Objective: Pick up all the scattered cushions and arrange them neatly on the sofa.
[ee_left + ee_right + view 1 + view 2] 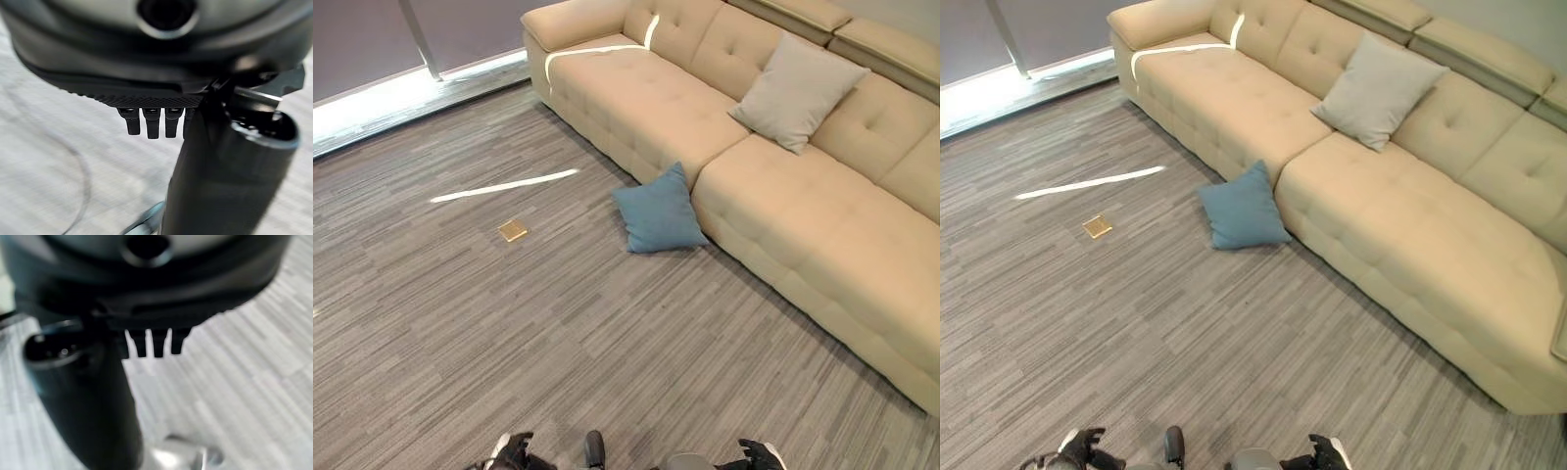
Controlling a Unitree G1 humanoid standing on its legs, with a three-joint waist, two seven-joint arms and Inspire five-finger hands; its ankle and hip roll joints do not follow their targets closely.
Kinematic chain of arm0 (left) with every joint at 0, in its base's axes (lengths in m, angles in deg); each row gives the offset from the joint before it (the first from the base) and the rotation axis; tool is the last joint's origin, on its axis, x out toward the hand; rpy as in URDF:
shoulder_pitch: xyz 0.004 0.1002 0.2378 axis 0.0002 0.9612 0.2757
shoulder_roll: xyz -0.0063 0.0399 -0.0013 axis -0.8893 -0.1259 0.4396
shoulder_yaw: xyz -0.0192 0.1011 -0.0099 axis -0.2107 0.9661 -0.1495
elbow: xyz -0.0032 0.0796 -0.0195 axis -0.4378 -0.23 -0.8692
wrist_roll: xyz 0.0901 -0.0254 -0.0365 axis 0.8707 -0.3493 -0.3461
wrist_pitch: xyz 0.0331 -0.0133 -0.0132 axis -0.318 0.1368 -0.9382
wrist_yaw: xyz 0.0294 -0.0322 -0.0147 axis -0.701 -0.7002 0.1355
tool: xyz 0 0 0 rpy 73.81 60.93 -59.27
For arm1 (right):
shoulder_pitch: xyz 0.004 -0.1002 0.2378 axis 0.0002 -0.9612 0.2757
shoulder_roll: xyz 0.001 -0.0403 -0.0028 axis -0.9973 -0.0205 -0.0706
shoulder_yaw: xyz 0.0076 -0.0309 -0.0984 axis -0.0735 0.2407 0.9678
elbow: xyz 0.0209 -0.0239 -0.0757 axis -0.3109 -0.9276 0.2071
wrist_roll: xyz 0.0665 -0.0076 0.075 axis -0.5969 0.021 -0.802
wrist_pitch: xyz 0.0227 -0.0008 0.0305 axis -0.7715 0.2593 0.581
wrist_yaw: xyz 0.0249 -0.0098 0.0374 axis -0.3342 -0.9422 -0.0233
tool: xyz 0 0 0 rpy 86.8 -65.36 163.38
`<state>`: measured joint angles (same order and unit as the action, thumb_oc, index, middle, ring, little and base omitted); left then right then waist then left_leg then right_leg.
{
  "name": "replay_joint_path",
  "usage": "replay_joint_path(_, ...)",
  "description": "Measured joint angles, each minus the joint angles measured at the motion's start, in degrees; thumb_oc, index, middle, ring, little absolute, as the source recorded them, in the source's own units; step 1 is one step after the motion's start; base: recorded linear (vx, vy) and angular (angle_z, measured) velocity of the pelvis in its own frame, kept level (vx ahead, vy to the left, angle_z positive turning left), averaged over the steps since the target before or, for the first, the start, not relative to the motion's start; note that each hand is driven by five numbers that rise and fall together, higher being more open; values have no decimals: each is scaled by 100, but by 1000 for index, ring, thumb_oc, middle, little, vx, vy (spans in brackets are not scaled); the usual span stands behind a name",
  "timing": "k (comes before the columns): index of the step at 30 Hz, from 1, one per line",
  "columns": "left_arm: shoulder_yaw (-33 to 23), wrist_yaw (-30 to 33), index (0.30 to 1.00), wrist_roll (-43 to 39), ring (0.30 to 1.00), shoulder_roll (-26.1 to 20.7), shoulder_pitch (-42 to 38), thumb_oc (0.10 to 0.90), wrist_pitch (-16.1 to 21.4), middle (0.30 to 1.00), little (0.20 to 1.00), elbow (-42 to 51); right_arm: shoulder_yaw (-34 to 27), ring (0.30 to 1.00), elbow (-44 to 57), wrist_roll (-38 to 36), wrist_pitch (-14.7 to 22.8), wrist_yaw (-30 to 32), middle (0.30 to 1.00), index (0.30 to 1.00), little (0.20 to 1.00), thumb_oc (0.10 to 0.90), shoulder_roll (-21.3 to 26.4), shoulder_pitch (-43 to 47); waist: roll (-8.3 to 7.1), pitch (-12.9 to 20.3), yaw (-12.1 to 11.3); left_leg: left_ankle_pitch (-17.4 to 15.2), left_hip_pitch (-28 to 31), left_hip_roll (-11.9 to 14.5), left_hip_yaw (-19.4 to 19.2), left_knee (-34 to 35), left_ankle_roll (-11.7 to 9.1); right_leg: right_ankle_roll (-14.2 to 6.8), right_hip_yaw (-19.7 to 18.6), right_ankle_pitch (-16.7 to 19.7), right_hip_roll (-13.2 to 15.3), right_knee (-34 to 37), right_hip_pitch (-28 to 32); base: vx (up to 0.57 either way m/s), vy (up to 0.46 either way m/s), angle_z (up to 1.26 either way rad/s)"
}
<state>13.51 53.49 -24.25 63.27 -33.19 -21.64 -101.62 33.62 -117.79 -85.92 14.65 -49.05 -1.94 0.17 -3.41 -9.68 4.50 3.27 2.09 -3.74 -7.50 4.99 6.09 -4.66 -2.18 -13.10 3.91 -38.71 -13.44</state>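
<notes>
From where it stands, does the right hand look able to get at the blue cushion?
Probably not yet: the right hand hangs low, far from the blue cushion on the floor against the sofa. Nothing blocks the way.

- Grey striped carpet [509, 333] — spreading ahead of both hands.
- Small brass floor plate [513, 230] — well ahead of the left hand.
- Bright window strip [401, 93] with a slanted metal bar [419, 39] — far ahead, left.

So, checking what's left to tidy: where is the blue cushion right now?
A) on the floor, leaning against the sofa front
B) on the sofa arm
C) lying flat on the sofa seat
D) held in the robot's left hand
A: the blue cushion stands on the carpet, propped against the sofa front.
</notes>
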Motion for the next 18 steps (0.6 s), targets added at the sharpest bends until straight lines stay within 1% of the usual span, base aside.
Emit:
replay_joint_path(1,-1,-4,900,0,900,8,-18,800,13,900,900,14,-4,900,12,6,6,8,900,900,900,800,6,3,26,-9,64,-111,120,-1,17,1,-55,1,35,-3,-25,86,-61,382,-25,-15)
replay_joint_path(2,-14,-1,900,-1,900,25,-49,800,10,900,900,-15,6,900,12,24,-9,-10,900,900,900,800,9,32,74,-13,44,-344,285,20,0,5,-145,23,102,9,-167,586,-155,409,-45,-21)
replay_joint_path(3,-14,-2,900,-1,900,24,-45,800,-13,900,900,-59,7,900,16,25,2,-15,900,900,900,800,9,37,84,-12,70,-383,332,32,-24,6,-155,48,201,26,-237,938,-212,302,-34,-29)
replay_joint_path(4,-15,-9,900,1,900,30,-48,800,-27,900,900,-99,3,900,59,25,4,-20,900,900,900,800,9,49,86,4,92,-481,360,36,-29,5,-208,109,307,84,-339,1355,-374,268,-42,-10)
replay_joint_path(5,-25,-15,900,1,900,40,-65,800,-27,900,900,-179,7,900,58,25,4,-32,900,900,900,800,5,58,41,35,104,-477,393,40,-86,4,-183,122,383,288,-425,1832,-533,245,-49,2)
replay_joint_path(6,-31,-76,900,2,900,66,-67,800,-31,900,900,-237,-11,900,77,26,-25,-58,900,900,900,800,8,-4,54,26,172,-560,474,24,-51,3,-240,171,416,612,-511,2323,-683,395,-108,12)
replay_joint_path(7,-70,-116,900,2,900,120,20,800,-40,900,900,-281,-3,900,6,26,-63,-81,900,900,900,800,14,-81,40,51,190,-736,641,21,25,5,-279,208,506,1039,-566,2791,-768,252,-79,32)
replay_joint_path(8,-66,-122,900,9,900,156,136,800,-49,900,900,-278,-1,900,-32,26,-99,-88,900,900,900,800,14,-176,69,64,282,-838,705,15,118,23,-285,196,500,1198,-559,3050,-703,263,-95,56)
replay_joint_path(9,-59,-120,900,70,900,234,233,800,-46,900,900,-237,-8,900,-59,25,-131,-91,900,900,900,800,33,-406,52,167,315,-973,908,9,282,8,-286,358,520,1514,-505,2913,-681,308,-136,62)
replay_joint_path(10,-47,-126,900,87,900,288,310,800,-41,900,900,-214,-14,900,-69,24,-151,-90,900,900,900,800,50,-504,120,202,320,-1064,1017,73,379,4,-339,434,508,1709,-567,2816,-650,391,-180,66)
replay_joint_path(11,-41,-139,900,125,900,374,347,800,-50,900,900,-247,-41,900,-94,22,-151,-95,900,900,900,800,76,-590,255,222,333,-1191,1149,212,508,-142,-451,661,542,1811,-696,2796,-506,287,-142,42)
replay_joint_path(12,-44,-153,900,126,900,407,361,800,-48,900,900,-247,-100,900,-185,21,-141,-104,900,900,900,800,73,-574,325,228,302,-1267,1119,289,518,-360,-575,709,607,1758,-756,2868,-363,145,-80,32)
replay_joint_path(13,-61,-185,900,129,900,400,361,800,-48,900,900,-254,-124,900,-238,6,-145,-104,900,900,900,800,64,-574,324,228,303,-1281,1082,340,505,-652,-651,811,605,1804,-807,3027,-152,163,-142,15)
replay_joint_path(14,-77,-186,900,128,900,399,374,800,-45,900,900,-272,-134,900,-214,-24,-115,-91,900,900,900,800,131,-533,307,237,265,-1269,920,379,497,-1326,-703,927,587,1835,-845,3454,346,186,-185,12)
replay_joint_path(15,-99,-186,900,127,900,393,374,800,-41,900,900,-283,-166,900,-214,-31,-102,-92,900,900,900,800,156,-478,295,238,252,-1233,780,390,500,-1818,-903,958,577,1838,-843,3643,533,125,-149,16)
replay_joint_path(16,-126,-184,900,117,900,360,310,800,-10,900,900,-267,-225,900,-214,-41,-98,-89,900,900,900,800,160,-375,167,188,259,-1193,354,370,473,-2789,-1172,1053,577,1904,-775,3871,743,152,-119,-12)
replay_joint_path(17,-178,-118,900,115,900,312,186,800,78,900,900,-140,-202,900,-230,-56,-76,-82,900,900,900,800,217,-160,100,168,149,-1045,-382,402,439,-4093,-1432,1095,465,1963,-740,4089,930,212,-93,-30)
replay_joint_path(18,-251,-105,900,114,900,326,161,800,93,900,900,-105,-200,900,-197,-60,-48,-78,900,900,900,800,250,-83,87,163,108,-1041,-559,400,499,-4196,-1438,1112,381,1925,-763,4131,1004,213,-90,-42)
